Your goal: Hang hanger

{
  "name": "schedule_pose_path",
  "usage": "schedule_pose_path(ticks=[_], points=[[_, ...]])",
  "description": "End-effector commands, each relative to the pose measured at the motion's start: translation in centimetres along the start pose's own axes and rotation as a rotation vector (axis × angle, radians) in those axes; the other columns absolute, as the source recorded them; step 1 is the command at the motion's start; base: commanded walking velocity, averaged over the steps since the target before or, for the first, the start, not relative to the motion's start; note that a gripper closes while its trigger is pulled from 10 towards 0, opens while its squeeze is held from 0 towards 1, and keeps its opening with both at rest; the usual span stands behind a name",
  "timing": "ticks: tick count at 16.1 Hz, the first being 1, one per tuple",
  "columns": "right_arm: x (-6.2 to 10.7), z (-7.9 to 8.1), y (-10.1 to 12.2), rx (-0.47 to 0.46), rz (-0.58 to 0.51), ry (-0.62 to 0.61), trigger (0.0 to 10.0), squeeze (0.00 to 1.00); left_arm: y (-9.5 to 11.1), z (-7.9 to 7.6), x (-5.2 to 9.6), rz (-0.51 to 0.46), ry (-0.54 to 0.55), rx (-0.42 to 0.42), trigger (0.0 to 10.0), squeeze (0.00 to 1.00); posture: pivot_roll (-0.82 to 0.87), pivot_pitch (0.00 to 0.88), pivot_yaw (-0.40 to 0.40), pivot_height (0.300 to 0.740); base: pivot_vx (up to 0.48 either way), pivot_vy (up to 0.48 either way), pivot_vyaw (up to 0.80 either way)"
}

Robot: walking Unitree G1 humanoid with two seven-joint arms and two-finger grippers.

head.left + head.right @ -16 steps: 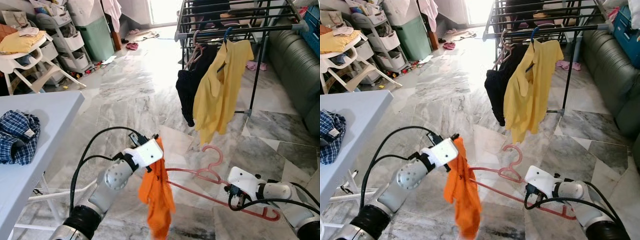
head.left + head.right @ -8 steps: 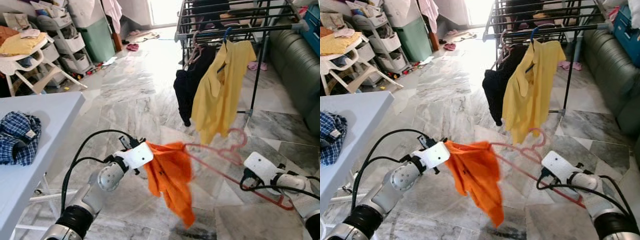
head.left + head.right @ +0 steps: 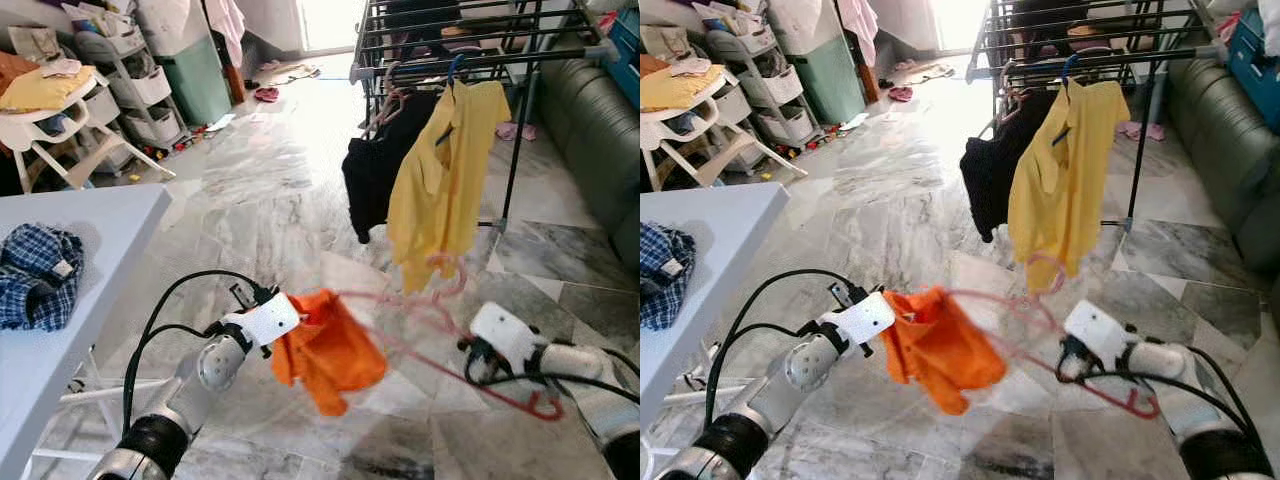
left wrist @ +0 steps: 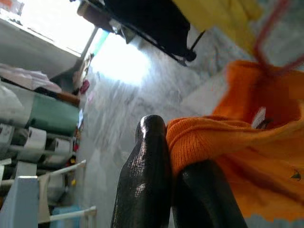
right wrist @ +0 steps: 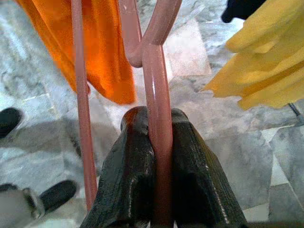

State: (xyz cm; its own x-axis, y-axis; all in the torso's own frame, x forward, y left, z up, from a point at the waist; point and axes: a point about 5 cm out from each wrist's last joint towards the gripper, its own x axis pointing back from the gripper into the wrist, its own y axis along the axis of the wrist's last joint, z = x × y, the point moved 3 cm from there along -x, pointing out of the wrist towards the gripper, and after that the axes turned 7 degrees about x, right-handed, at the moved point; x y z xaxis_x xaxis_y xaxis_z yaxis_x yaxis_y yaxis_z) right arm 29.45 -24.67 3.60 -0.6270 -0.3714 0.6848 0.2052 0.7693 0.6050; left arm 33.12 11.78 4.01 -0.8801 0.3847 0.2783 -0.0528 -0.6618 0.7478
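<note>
Sunlit grey marble floor [image 3: 260, 200], dark green sofa [image 3: 595, 130] at right.

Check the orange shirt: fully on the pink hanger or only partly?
Neither yet. One end of the pink hanger is still outside the orange shirt; its other arm is bare, clamped in the right gripper. The left gripper pinches the shirt's edge.

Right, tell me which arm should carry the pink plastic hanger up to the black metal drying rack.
The right. Its right gripper is shut on the pink plastic hanger on the side nearer the black metal drying rack. The left gripper only pinches the orange knitted garment.
</note>
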Motion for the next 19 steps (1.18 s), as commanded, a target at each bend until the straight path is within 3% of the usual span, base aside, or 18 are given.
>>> schedule_pose_path(ticks=[1, 4, 6, 9, 10, 11, 12, 14, 17, 19], points=[[0.0, 0.2, 1.4, 0.056, -0.047, 0.031, 10.0, 0.0, 0.0, 1.3, -0.3, 0.007, 0.042, -0.025, 10.0, 0.0, -0.11, 0.0, 0.163, 0.74, 0.0, 0.0, 0.0], [0.6, 1.1, 0.2, 0.111, 0.018, 0.1, 10.0, 0.0, 0.7, 2.9, -0.9, -0.007, 0.099, -0.027, 10.0, 0.0, -0.12, 0.0, 0.161, 0.74, 0.0, 0.0, 0.0], [0.9, -0.4, -0.5, 0.078, 0.042, 0.005, 10.0, 0.0, -0.2, 3.1, -0.7, 0.027, 0.107, -0.036, 10.0, 0.0, -0.12, 0.0, 0.161, 0.74, 0.0, 0.0, 0.0], [1.4, 0.3, 0.8, 0.015, -0.061, 0.065, 10.0, 0.0, -1.2, 2.8, -0.4, 0.057, 0.111, -0.046, 10.0, 0.0, -0.12, 0.0, 0.166, 0.74, 0.0, 0.0, 0.0], [1.6, 0.8, 1.0, 0.005, -0.078, 0.104, 10.0, 0.0, -0.7, 2.8, -0.6, 0.035, 0.119, -0.033, 10.0, 0.0, -0.12, 0.0, 0.164, 0.74, 0.0, 0.0, 0.0], [1.7, 2.2, 1.2, 0.01, -0.085, 0.195, 10.0, 0.0, 1.3, 2.8, -1.2, -0.055, 0.141, 0.0, 10.0, 0.0, -0.12, 0.0, 0.161, 0.74, 0.0, 0.0, 0.0], [1.6, 2.7, 1.9, -0.038, -0.134, 0.22, 10.0, 0.0, 1.9, 2.6, -1.3, -0.082, 0.139, 0.001, 10.0, 0.0, -0.12, 0.0, 0.158, 0.74, 0.0, 0.0, 0.0], [1.5, 3.1, 2.2, -0.038, -0.147, 0.241, 10.0, 0.0, 2.1, 2.2, -1.4, -0.093, 0.132, 0.001, 10.0, 0.0, -0.12, 0.0, 0.157, 0.74, 0.0, 0.0, 0.0], [2.0, 3.7, 2.1, -0.111, -0.161, 0.288, 10.0, 0.0, 2.4, 2.5, -1.4, -0.124, 0.165, 0.011, 10.0, 0.0, -0.12, 0.0, 0.158, 0.74, 0.0, 0.0, 0.0], [1.8, 4.5, 1.2, -0.061, -0.107, 0.296, 10.0, 0.0, 3.2, 3.3, -1.5, -0.163, 0.193, 0.053, 10.0, 0.0, -0.12, 0.0, 0.159, 0.74, 0.0, 0.0, 0.0]])
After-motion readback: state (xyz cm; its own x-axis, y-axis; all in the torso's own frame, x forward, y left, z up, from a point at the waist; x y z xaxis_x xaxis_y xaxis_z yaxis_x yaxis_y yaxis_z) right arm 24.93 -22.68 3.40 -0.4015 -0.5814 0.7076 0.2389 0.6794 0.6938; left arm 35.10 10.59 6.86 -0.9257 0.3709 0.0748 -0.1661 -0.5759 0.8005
